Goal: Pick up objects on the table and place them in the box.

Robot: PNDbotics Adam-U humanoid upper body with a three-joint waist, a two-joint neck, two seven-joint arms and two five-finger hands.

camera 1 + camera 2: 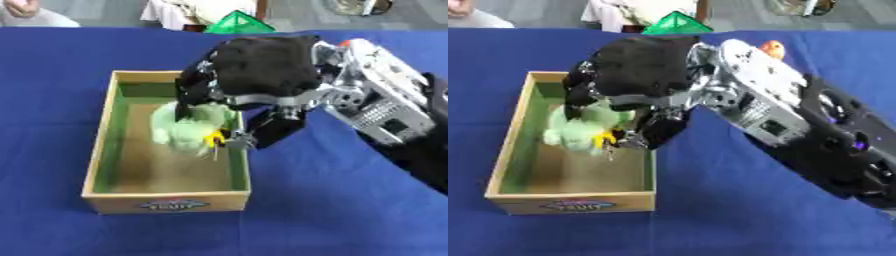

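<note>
Gripping pale green toy (188, 127) | right robot hand (254, 75) curled, over box (101, 150) right wall | floor bare below

Work surface: a table (52, 60) covered edge to edge in blue cloth. One wooden box (166, 202) stands directly on it, open-topped, green on the inner walls, with a dark oval label on its near wall. Beyond the box, at the table's far edge, a green triangular object (238, 23) shows; whether it rests on the cloth cannot be told.
</note>
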